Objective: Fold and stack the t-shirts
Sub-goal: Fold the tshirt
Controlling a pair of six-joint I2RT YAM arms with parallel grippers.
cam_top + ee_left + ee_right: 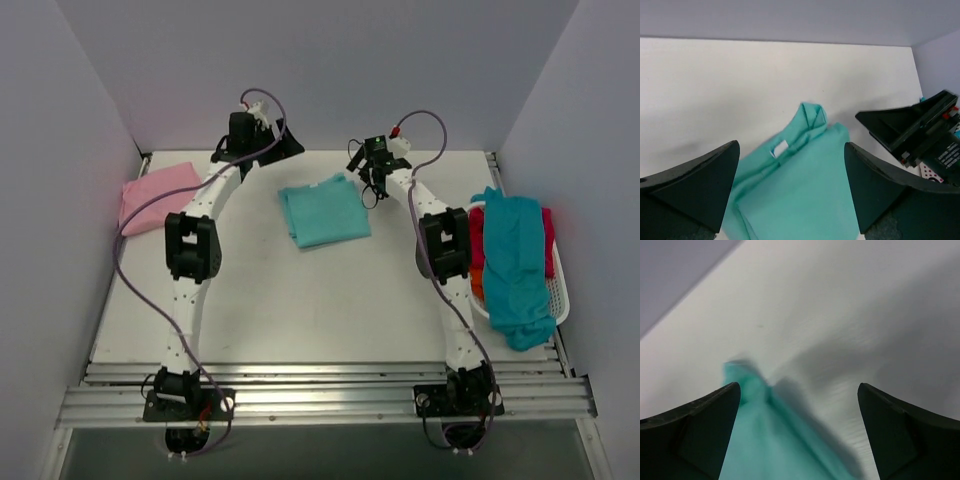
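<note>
1. The left fingers (690, 185) stand wide apart and hold nothing. The right fingers (695, 425) are the same.
2. Both sets hang near the far side of the mint-teal shirt (323, 212). It lies folded mid-bench (300, 300), with its white neck label (779, 148) showing and one far corner bunched.
3. A pinch that catches only the top layer would likely pull the fold open on the way to the pink shirt (155, 192).
4. The wrists are close, so closing in together risks a knock.
5. The teal-blue shirt (515, 265) drapes over the basket (563, 300) rim, and tugging it could drag its neighbours out.

Both arms outstretched, left gripper (791, 146) and right gripper (799, 386) spread wide
</note>
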